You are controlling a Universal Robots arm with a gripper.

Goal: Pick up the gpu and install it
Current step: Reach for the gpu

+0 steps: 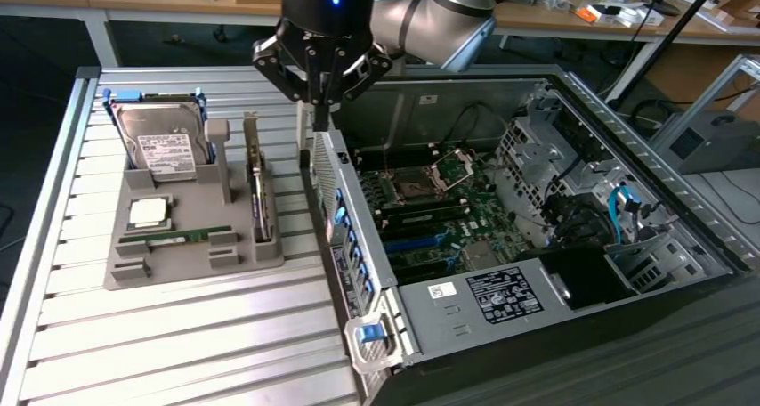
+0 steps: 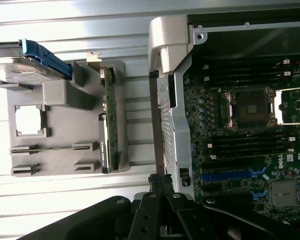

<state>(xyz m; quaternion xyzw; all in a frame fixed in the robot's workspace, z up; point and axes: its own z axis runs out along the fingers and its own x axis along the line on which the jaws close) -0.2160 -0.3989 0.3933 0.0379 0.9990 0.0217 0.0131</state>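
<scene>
**Over the rear wall of the open computer case (image 1: 356, 246), hovering with the gripper (image 1: 319, 121) clenched on nothing**

At nine o'clock in the exterior view, resting on a slatted metal table (image 1: 178, 344): a grey moulded holder (image 1: 178, 265) carrying four parts. Leaning at the holder's eleven o'clock corner, a silver hard drive (image 1: 166, 143) with a white label and blue side rails. Lying flat just at six o'clock of that drive, a square processor chip (image 1: 149, 212). Sitting in a shallow groove at six o'clock of the chip, a narrow green RAM stick (image 1: 178, 236). Standing on its long edge in the slot along the holder's three o'clock side, the gpu (image 1: 259, 192), with its silver bracket at the twelve o'clock end. Not yet lifted, and lying apart from the fingertips.

Hanging at about two o'clock of the gpu, near twelve o'clock of the view, the black gripper on a grey arm (image 1: 442, 10), pointing straight down. Pressing both fingertips tightly together, grasping no part at all. Hovering right over the far end of the case's rear wall; touching it or just clear of it, impossible to tell.

Lying on its side from the centre out to three o'clock, the case with its panel off. Showing inside a green motherboard (image 1: 446, 215) with an open processor socket (image 1: 422, 182). Sitting toward five o'clock, a power supply (image 1: 499, 295) bearing a black-and-white label.
</scene>
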